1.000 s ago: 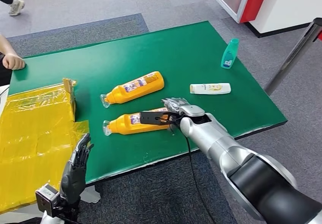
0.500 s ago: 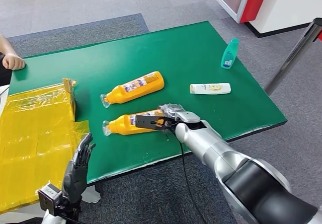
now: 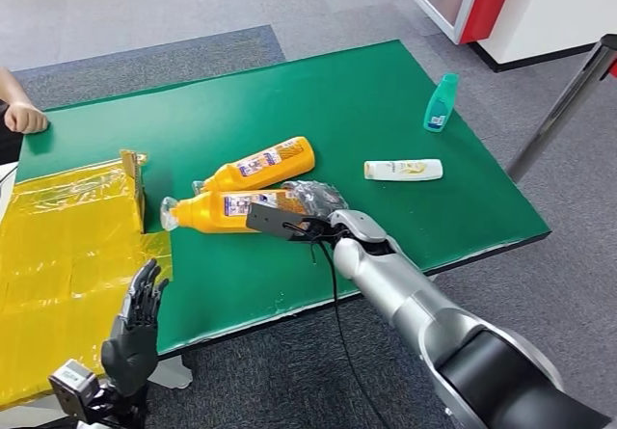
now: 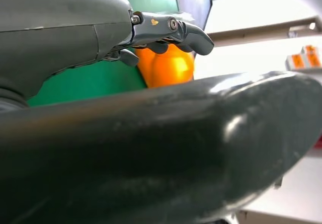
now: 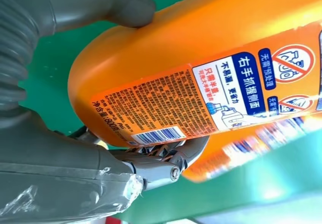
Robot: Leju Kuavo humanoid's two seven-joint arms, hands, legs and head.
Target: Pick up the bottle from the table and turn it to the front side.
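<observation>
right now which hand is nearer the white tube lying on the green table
Right. The right hand holds an orange bottle just beside the white tube; the left hand hovers off the table's near edge.

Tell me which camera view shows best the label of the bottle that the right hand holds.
The right wrist view: the held bottle's label, with its barcode and print, is close and sharp between the right hand's fingers. The head view shows it small; the left wrist view shows an orange blur.

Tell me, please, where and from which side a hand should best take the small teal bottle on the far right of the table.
Judging by its pose, grip the teal bottle across its wide lower body, coming from the side. It stands upright on the green table with open space around it, and its narrower cap end offers less hold.
</observation>
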